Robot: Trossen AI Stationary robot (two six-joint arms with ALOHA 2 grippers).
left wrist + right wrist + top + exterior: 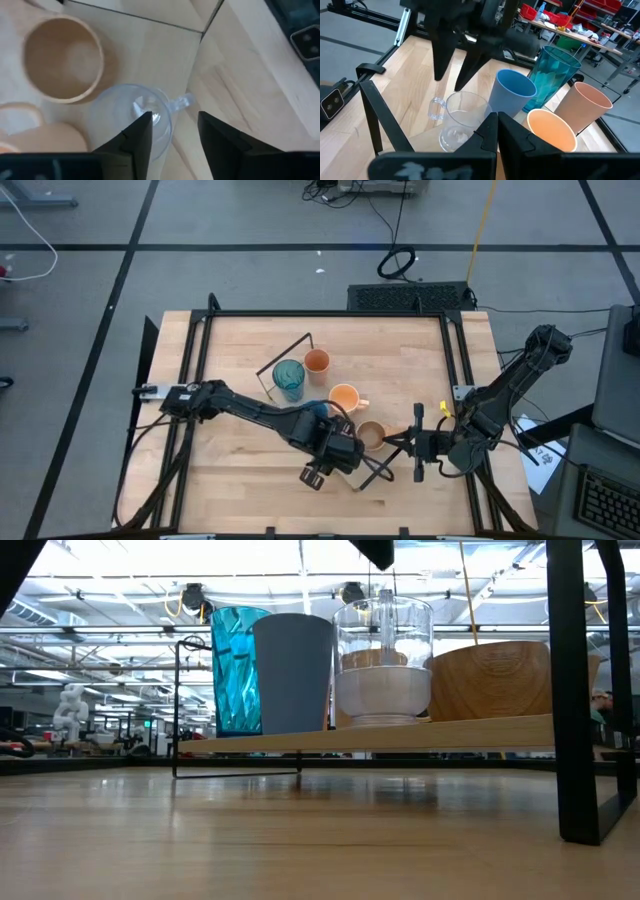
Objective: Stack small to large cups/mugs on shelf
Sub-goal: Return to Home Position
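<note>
The shelf [450, 732] lies slantwise on the table and carries the cups on its board. In a row stand the teal tumbler [235, 670], the blue cup [293, 670], the clear glass [385, 660] and the tan mug [490, 680]. The small orange cup [582, 107] and the orange mug [550, 131] stand behind them. My left gripper [172, 120] is open and hangs just above the clear glass [132, 117], fingers pointing down, clear of its rim. My right gripper [496, 120] is shut and points level from the table's right side toward the tan mug [371, 435]. My right gripper's shut fingers end close beside the tan mug [380, 437], coming level from the table's right side. The gripper itself hides the mug in the right wrist view, so I cannot tell whether they touch it.
The shelf's black wire brackets stand at both short ends, one [178, 710] far off and one [372, 112] near my right gripper. Bare tabletop [240, 470] lies toward the near and left edges. A black frame rail [320, 313] borders the table.
</note>
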